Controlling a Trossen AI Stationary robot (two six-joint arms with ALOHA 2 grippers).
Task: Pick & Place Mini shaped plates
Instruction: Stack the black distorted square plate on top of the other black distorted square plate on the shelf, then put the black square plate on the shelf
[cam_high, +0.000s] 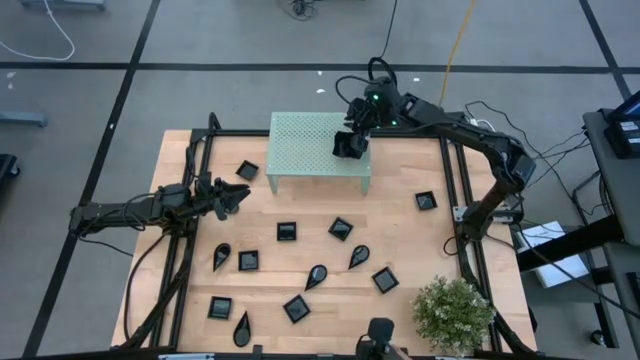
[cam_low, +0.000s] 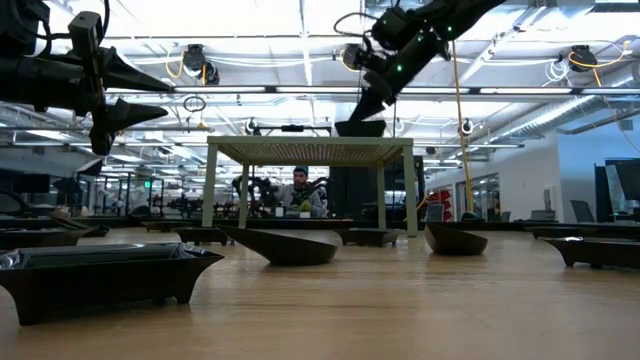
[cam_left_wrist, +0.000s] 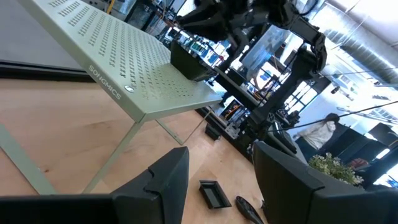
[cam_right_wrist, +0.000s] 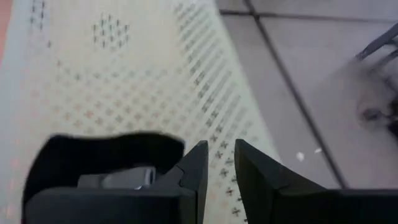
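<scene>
1. Stand (cam_high: 305, 140) of pale green perforated metal sits at the far side of the wooden surface (cam_high: 400, 235), and the right gripper (cam_high: 351, 145) hangs over its right end.
2. One black plate (cam_right_wrist: 102, 155) lies on the stand top; the right fingers (cam_right_wrist: 198, 167) stand at its edge with a narrow gap between them. The rim is not between them; the wrist view shows the plate beside the fingers.
3. The low view shows that plate (cam_low: 360, 128) resting on the stand with the gripper directly above it.
4. The left gripper (cam_high: 232, 197) hovers above the surface, left of the stand, its fingers (cam_left_wrist: 165, 180) partly open with nothing between them.
5. Just beyond the left fingertips lies a square plate (cam_high: 247, 171); the other mini shaped plates (cam_high: 341, 229), square and teardrop, are scattered across the near surface, one of them partly hidden under the left gripper.
6. A potted plant (cam_high: 455, 312) stands at the near right corner.
</scene>
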